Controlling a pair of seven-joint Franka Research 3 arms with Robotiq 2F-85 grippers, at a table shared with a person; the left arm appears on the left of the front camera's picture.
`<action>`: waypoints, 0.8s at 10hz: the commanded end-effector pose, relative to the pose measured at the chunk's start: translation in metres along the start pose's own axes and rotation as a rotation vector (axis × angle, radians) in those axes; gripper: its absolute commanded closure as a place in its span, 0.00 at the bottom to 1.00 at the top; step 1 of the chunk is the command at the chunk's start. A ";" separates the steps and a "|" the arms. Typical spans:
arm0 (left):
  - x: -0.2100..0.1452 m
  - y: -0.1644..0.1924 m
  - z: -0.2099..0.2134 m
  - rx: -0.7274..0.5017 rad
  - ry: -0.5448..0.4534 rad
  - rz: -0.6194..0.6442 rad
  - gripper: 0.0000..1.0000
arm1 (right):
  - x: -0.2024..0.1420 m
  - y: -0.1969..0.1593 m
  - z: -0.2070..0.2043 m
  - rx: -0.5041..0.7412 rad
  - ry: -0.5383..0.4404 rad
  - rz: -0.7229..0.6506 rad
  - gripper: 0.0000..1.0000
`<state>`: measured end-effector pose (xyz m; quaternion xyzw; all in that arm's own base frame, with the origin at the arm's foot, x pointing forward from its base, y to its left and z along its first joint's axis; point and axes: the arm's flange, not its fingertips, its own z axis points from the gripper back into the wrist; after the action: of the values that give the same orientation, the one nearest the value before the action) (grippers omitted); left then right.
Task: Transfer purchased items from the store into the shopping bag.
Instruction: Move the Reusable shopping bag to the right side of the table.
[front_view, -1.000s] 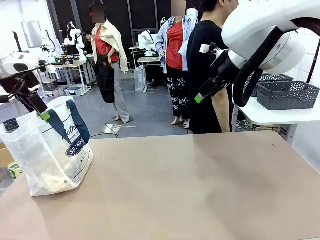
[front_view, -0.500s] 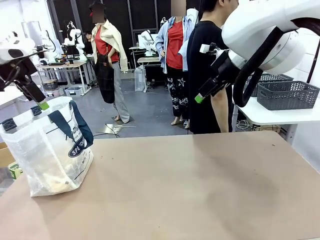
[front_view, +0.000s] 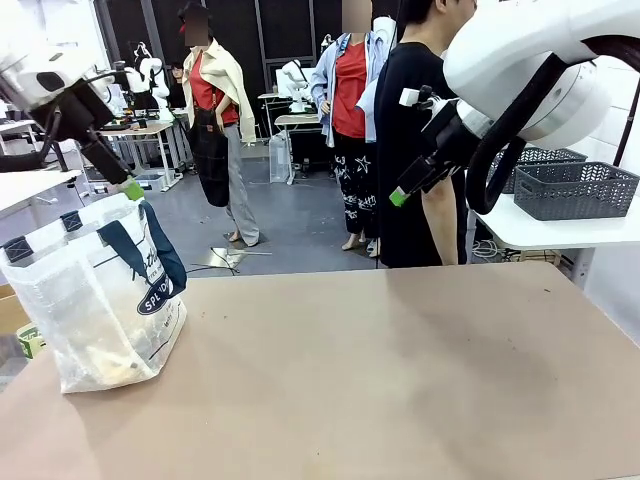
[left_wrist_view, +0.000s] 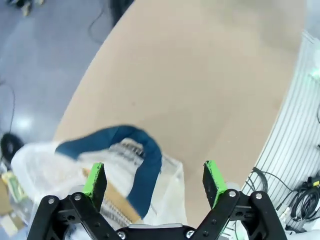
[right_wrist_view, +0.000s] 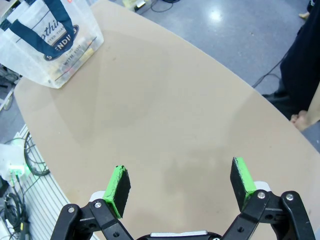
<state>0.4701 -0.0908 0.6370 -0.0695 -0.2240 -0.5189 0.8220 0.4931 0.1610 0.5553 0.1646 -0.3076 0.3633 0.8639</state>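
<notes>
The see-through white plastic shopping bag (front_view: 100, 300) with blue handles stood at the table's near left, goods inside, so both the left gripper (left_wrist_view: 152, 181) and the right gripper (right_wrist_view: 180, 185) hung wide and empty above.

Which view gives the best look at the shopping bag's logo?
The right wrist view: the shopping bag faces it, lettering legible. Front view shows the bag angled, logo partly strap-covered. Left wrist view looks down on its strap.

Below my left pincer (left_wrist_view: 155, 181), black with green pads, the shopping bag (front_view: 95, 300) is translucent whitish with dark navy straps and a navy round logo lettered white. Beneath both pincers the table (front_view: 400, 380) is plain tan. My right pincer (right_wrist_view: 180, 186) matches: black, green pads.
</notes>
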 end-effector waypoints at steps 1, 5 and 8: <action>0.011 0.012 -0.006 -0.143 -0.042 -0.079 0.00 | 0.001 0.001 0.001 -0.006 0.012 -0.006 0.00; 0.018 -0.008 -0.036 -0.294 -0.196 -0.250 0.00 | 0.001 0.001 0.001 -0.006 0.012 -0.006 0.00; 0.021 -0.019 -0.049 -0.258 -0.252 -0.329 0.00 | 0.001 0.001 0.001 -0.006 0.012 -0.006 0.00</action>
<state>0.4795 -0.1363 0.6067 -0.2055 -0.2464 -0.6469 0.6918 0.4931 0.1610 0.5553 0.1646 -0.3076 0.3633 0.8639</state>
